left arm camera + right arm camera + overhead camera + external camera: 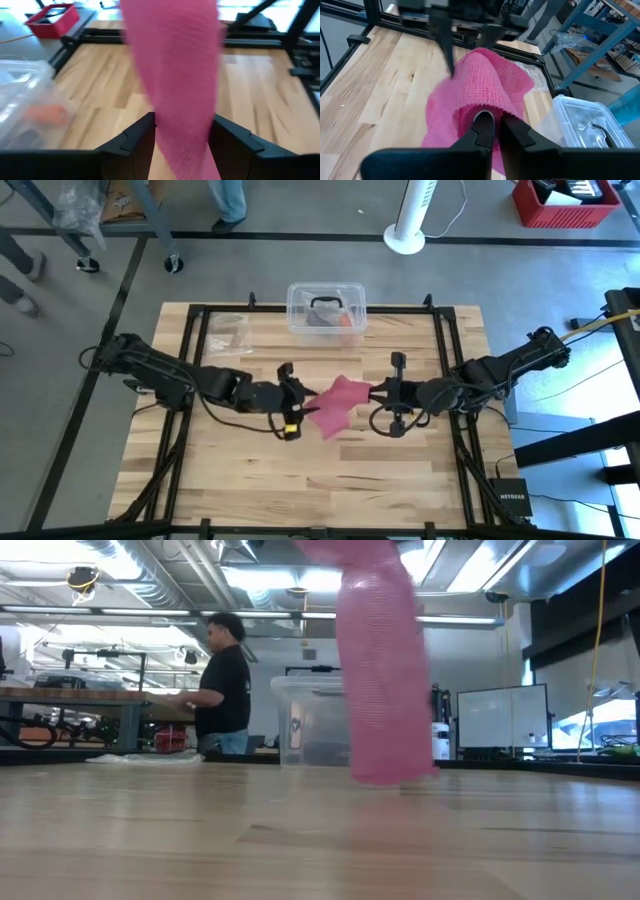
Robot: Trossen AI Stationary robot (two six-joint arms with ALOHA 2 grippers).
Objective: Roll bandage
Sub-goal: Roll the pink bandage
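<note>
The left gripper (pixel 300 402) stands with its jaws wide apart, the pink bandage (pixel 338 404) hanging between them; whether they press on it I cannot tell. The strip spans mid-table to the right gripper (pixel 378 396), whose jaws are pinched on its rolled edge, the fabric curling over its fingertips (pixel 485 122). This looks like early rolling. Next, I judge, the right wrist must turn while the left keeps the strip taut.
</note>
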